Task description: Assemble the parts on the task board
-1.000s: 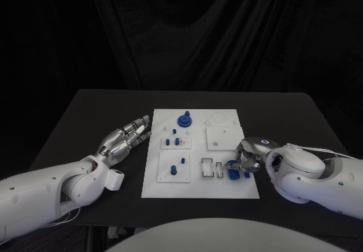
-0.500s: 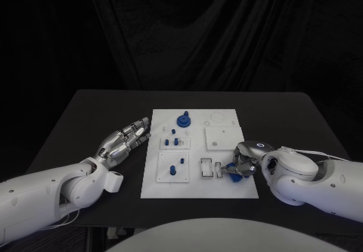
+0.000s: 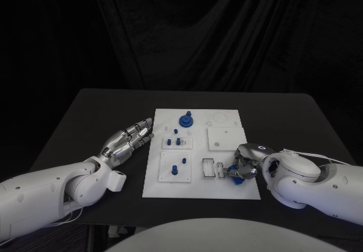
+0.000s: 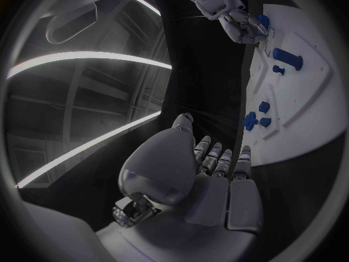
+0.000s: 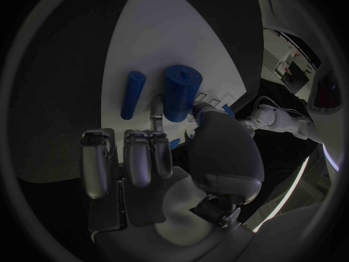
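The white task board (image 3: pixel 227 191) lies mid-table. My right hand (image 3: pixel 244 165) is low over its near right corner. In the right wrist view its thumb and a finger pinch the lower end of a thick blue cylinder (image 5: pixel 180 90). The other fingers (image 5: pixel 138 157) stay curled back. A thin blue peg (image 5: pixel 132 94) lies on the board beside the cylinder. In the head view a bit of blue (image 3: pixel 236 179) shows under the hand. My left hand (image 3: pixel 128 138) is held open above the table, just off the board's left edge.
A blue knob (image 3: pixel 184 121) stands at the board's far side. Small blue pegs (image 3: pixel 172 141) and one upright peg (image 3: pixel 174 169) sit in the left sub-plates. A slotted frame (image 3: pixel 210 168) lies left of my right hand. Black table (image 3: pixel 83 121) surrounds the board.
My right hand has sunk a little toward the board's near edge, over the blue pieces, and now covers most of them. The left hand has not moved.
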Tool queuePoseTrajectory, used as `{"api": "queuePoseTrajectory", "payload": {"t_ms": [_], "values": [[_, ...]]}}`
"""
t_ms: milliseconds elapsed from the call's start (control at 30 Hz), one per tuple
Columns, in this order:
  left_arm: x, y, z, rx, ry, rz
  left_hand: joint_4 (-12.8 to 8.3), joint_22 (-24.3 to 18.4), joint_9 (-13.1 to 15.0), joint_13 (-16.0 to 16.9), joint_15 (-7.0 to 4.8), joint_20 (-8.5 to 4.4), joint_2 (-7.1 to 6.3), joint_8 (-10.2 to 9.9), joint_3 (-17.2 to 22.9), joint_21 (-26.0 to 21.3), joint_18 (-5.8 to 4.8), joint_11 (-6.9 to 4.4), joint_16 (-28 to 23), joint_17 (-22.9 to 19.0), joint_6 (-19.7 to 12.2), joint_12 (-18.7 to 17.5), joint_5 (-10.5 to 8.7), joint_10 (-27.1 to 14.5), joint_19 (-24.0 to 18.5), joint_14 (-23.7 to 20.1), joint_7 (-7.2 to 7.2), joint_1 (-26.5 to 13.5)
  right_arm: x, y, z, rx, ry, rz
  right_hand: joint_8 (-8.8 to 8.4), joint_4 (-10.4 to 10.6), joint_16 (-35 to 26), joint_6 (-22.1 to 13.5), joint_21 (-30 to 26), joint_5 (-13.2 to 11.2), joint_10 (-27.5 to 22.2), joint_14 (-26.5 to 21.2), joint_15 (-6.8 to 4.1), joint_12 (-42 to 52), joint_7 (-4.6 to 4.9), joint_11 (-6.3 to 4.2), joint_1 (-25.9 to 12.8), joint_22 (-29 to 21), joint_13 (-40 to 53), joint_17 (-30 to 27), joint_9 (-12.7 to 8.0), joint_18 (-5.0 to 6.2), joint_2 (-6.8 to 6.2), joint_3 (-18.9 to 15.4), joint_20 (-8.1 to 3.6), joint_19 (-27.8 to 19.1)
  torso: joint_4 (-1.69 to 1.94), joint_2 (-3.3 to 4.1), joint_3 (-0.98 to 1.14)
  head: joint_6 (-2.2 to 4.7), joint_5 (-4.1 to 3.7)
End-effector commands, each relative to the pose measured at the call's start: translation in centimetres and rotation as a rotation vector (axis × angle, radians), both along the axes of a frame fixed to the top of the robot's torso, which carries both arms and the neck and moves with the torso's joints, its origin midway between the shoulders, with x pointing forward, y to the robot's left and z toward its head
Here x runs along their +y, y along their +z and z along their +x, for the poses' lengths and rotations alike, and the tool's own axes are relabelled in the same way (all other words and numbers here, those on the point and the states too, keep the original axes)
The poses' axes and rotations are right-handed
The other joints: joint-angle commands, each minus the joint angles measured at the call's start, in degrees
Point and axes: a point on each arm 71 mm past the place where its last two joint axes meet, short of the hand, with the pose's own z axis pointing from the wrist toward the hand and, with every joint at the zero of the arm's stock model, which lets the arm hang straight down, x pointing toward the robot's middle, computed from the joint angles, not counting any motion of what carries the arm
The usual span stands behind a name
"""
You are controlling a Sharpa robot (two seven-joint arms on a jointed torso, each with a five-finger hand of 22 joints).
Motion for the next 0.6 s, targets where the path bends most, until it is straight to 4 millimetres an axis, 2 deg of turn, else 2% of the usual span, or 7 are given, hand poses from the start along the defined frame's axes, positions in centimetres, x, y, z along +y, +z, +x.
{"api": "queuePoseTrajectory", "payload": {"t_ms": [33, 200, 400, 600], "values": [[-0.1, 0.3, 0.0, -0.04, 0.002, -0.044, -0.3, 0.0, 0.0, 0.1, 0.43, 0.39, 0.06, 0.3, 0.1, -0.2, 1.06, 0.41, -0.2, -0.1, -0.1, 0.2, 0.28, -0.1, 0.2, 0.1, 0.3, 0.7, -0.9, -1.1, -0.8, 0.076, -0.111, 0.113, 1.12, -5.8, 0.3, -0.5, 0.0, 2.0, 6.1, 6.0, -0.39, 0.1, -1.02, -0.52, 6.6, 15.0, 15.1, 15.1, -2.8, -0.41, 5.31, 6.2, -0.34, 5.9, 0.01, 0.07, 0.02, -0.01, 0.01], [-0.2, 0.3, 0.0, -0.037, 0.0, -0.045, -0.4, -0.1, 0.0, 0.1, 0.49, 0.42, 0.09, 0.3, 0.1, -0.2, 1.06, 0.48, -0.2, -0.1, -0.1, 0.2, 0.3, -0.1, 0.2, 0.1, 0.37, 0.7, -1.3, -0.6, -1.0, 0.052, -0.178, 0.219, 2.5, -6.4, 0.3, -1.0, -0.2, 2.9, 6.1, 6.0, -0.46, 0.1, -1.16, -0.71, 7.0, 14.9, 15.1, 15.1, -1.0, -0.33, 5.19, 7.3, -0.44, 5.7, 0.0, 0.04, 0.01, -0.01, 0.18], [-0.2, 0.2, 0.0, -0.035, -0.003, -0.045, -0.5, 0.0, 0.0, 0.1, 0.58, 0.47, 0.13, 0.3, 0.2, -0.2, 1.06, 0.58, -0.2, -0.1, -0.1, 0.2, 0.36, -0.1, 0.2, 0.1, 0.49, 0.8, -1.5, 0.4, -0.8, 0.033, -0.22, 0.284, 3.05, -6.2, 0.3, -1.1, -0.4, 2.5, 6.1, 6.0, -0.4, 0.1, -1.25, -0.8, 6.6, 14.8, 15.1, 15.1, -0.3, -0.27, 5.1, 7.4, -0.41, 5.6, -0.01, -0.01, 0.0, -0.01, 0.25], [-0.3, 0.1, 0.0, -0.032, -0.007, -0.047, -0.5, 0.0, 0.0, 0.0, 0.64, 0.51, 0.16, 0.3, 0.2, -0.2, 1.06, 0.63, -0.2, -0.1, -0.1, 0.2, 0.38, -0.1, 0.2, 0.1, 0.58, 0.8, -1.4, 2.3, 0.1, -0.006, -0.262, 0.357, 4.07, -5.7, 0.3, -1.4, -0.7, 1.0, 6.1, 6.0, -0.4, 0.1, -1.49, -1.04, 5.7, 14.7, 15.1, 15.1, 1.1, -0.18, 4.81, 7.5, -0.38, 5.4, 0.02, 0.0, -0.01, -0.01, 0.28]]}}
